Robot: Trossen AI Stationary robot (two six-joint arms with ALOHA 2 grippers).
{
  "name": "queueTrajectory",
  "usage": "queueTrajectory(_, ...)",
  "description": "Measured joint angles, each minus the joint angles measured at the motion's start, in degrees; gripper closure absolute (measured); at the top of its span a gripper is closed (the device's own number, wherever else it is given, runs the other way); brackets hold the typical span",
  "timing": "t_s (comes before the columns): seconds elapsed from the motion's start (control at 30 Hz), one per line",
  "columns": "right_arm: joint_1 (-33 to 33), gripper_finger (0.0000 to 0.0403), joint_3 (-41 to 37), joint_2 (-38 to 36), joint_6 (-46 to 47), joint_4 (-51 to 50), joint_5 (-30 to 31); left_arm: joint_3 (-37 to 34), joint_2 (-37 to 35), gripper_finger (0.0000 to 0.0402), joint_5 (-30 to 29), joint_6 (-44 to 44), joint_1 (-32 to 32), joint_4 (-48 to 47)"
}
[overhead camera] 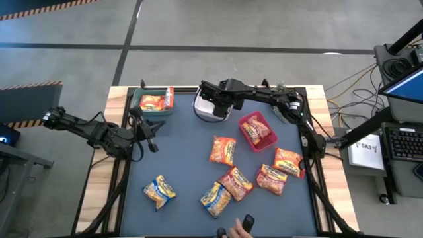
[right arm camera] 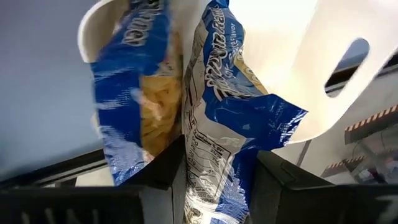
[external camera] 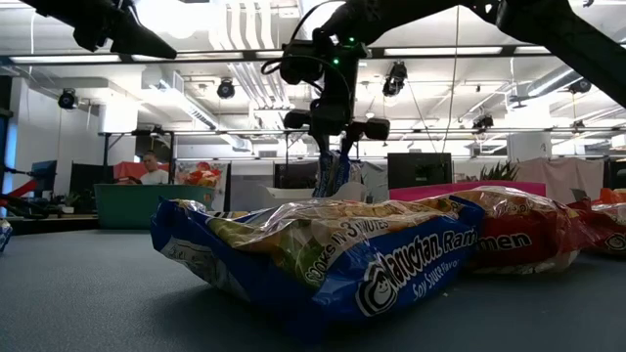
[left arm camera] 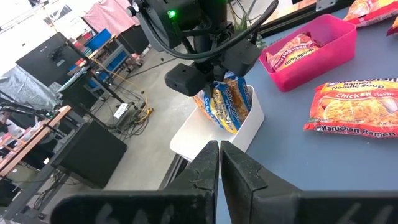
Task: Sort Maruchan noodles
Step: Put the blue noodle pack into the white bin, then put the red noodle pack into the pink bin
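The desk [overhead camera: 178, 165] has a dark blue-grey top with pale wood edges, standing on a grey concrete floor with cables and a monitor off to the right. Nearest me along the front lie blue packets [overhead camera: 159, 190] and [overhead camera: 215, 198], with a red one [overhead camera: 236, 182] touching the second; in the low view a blue packet [external camera: 323, 259] fills the foreground. A little further in sit orange packets [overhead camera: 271, 178], [overhead camera: 287, 159] and [overhead camera: 223, 150], spread well apart from the lone blue one on the left. Beyond them the pink bin [overhead camera: 258, 131] holds red packets. The left end effector [overhead camera: 151, 135] waits over the left side of the desk, its fingers [left arm camera: 202, 171] pressed together and holding nothing. At the back edge the green bin [overhead camera: 153, 102] carries another orange packet, and the white bin [overhead camera: 210, 109] stands between it and the pink one. Over that white bin hangs the right end effector [overhead camera: 220, 104], clamped on a blue packet [right arm camera: 217, 124] that dangles into the bin beside a second blue packet [right arm camera: 140, 93] already resting inside.
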Motion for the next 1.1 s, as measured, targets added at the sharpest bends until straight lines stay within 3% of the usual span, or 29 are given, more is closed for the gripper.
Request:
queueTrajectory(0.2, 0.00, 0.0294, -0.04, -0.02, 0.69, -0.41, -0.01, 0.00, -0.02, 0.0402, 0.00, 0.00, 0.00, 0.00)
queueTrajectory(0.53, 0.00, 0.0211, -0.04, -0.04, 1.60, -0.18, 0.25, 0.02, -0.02, 0.0402, 0.04, 0.00, 0.00, 0.00)
queueTrajectory(0.87, 1.09, 0.0193, 2.02, -2.65, 3.04, -1.55, 4.37, 0.02, -0.02, 0.0402, 0.07, 0.00, -0.01, 0.00)
queueTrajectory(1.0, 3.20, 0.0193, 2.87, -5.56, 11.65, -3.74, 10.60, 0.02, -0.02, 0.0402, 0.07, 0.00, 0.00, 0.02)
queueTrajectory(1.1, 5.41, 0.0193, 2.96, -9.48, 24.87, -6.62, 9.47, 0.02, -0.01, 0.0402, 0.12, -0.28, -0.01, 0.11)
